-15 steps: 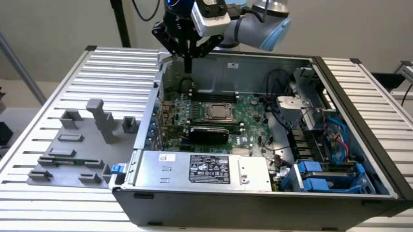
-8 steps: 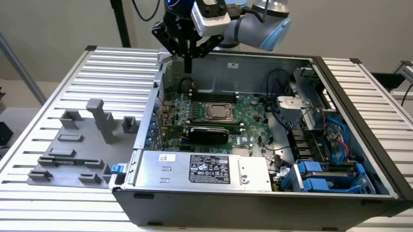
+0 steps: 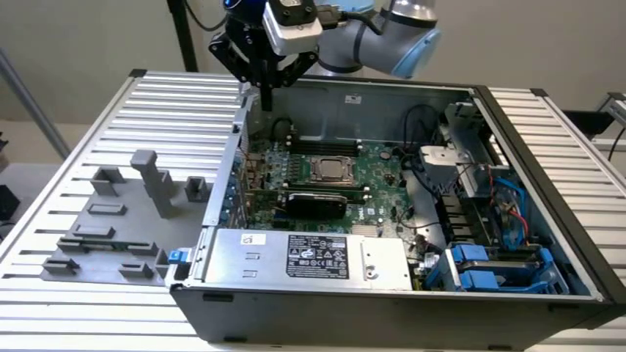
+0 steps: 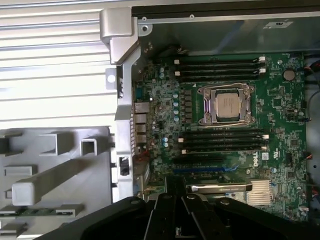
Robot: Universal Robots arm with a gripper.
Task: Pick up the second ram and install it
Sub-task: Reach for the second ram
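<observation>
1. The gripper (image 3: 264, 103) hangs with its two dark fingers (image 3: 264, 91) pinched together to a point. Nothing is held between them.
2. The closed fingertips point straight down over the far left corner of the open computer case (image 3: 391, 315), above its rim and touching nothing.
3. Below them, inside the case, lies the large green motherboard (image 3: 377, 165), with the metal-framed processor socket (image 4: 227, 104) at its middle. Rows of black memory slots (image 4: 220, 67) run along both sides of the socket.
4. The second ram (image 3: 105, 245), a thin green stick, lies flat outside the case at the exterior view's left. It sits low in the grey holder blocks (image 3: 157, 183) at the near side of the fixture, well apart from the gripper.
5. A tall grey post of that fixture stands on the far side of the stick.
6. Along the case's near edge sits the silver power supply (image 3: 313, 257) with a dark label. Blue drive carriers (image 3: 489, 268) fill the near right corner, beside a tangle of cables.
7. The case and the fixture rest on a ribbed metal table (image 3: 59, 308).
8. Above the far wall, the pale blue-and-grey arm (image 3: 391, 40) reaches in from the right, carrying the gripper and its boxy camera mount.
</observation>
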